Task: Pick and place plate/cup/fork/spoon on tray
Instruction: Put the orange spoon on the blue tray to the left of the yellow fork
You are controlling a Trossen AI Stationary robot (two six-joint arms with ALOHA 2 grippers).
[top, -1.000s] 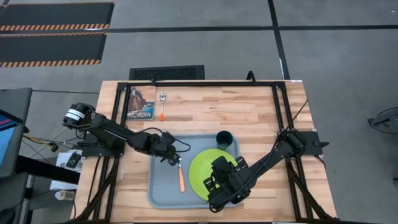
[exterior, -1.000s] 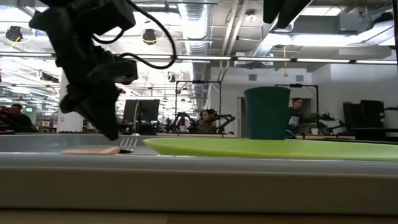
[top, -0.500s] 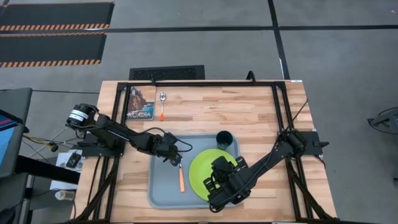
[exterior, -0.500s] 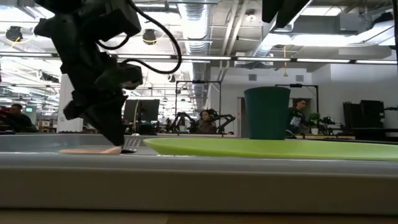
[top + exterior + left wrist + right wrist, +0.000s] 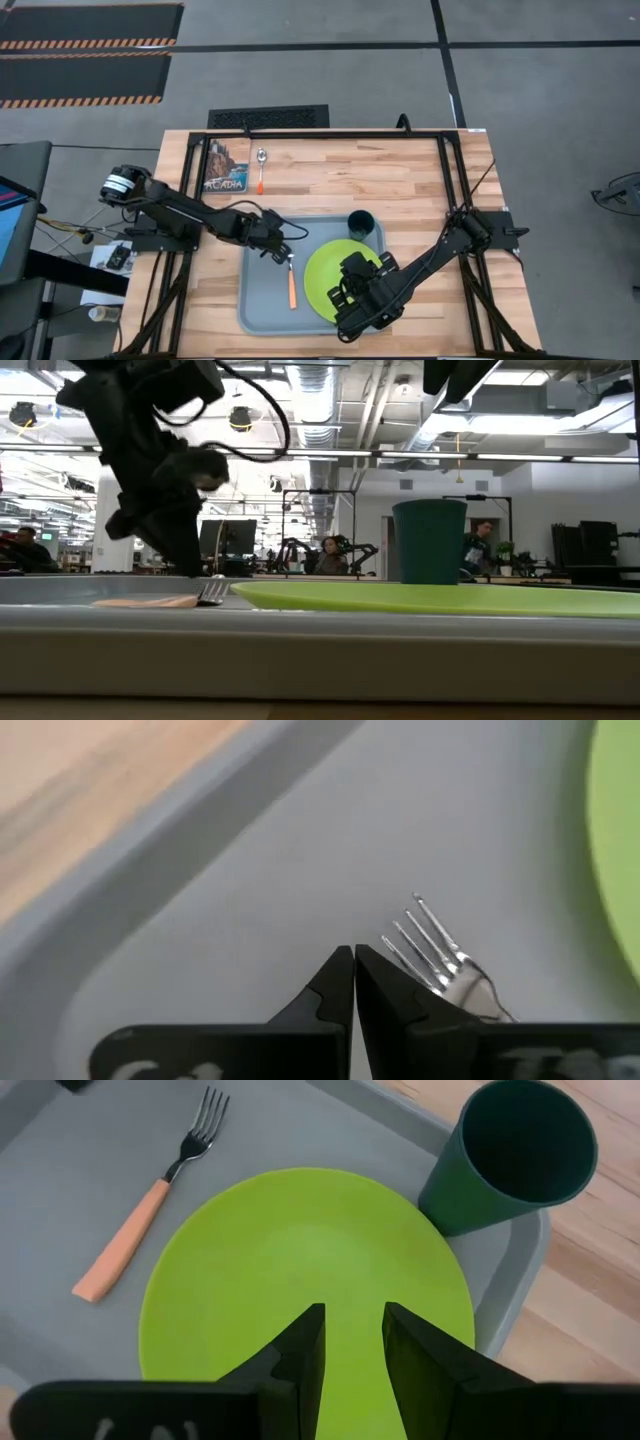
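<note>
Fork (image 5: pixel 291 284), plate (image 5: pixel 340 279) and cup (image 5: pixel 362 223) all sit on the tray (image 5: pixel 256 312); spoon (image 5: pixel 261 169) lies on the tabletop (image 5: pixel 400 170) at 11 o'clock of the tray, beside the booklet (image 5: pixel 225 165). Left gripper (image 5: pixel 276 254) at the fork tines, jaws closed, empty. Right gripper (image 5: pixel 345 300) over the plate, jaws slightly parted, empty. Spoon looks next

- I work in a robotics lab; exposed ceiling ducts (image 5: pixel 320 400) and strip lights overhead
- more robot arms (image 5: pixel 300 550) on benches behind me; people (image 5: pixel 328 555) seated at monitors (image 5: pixel 225 535)
</note>
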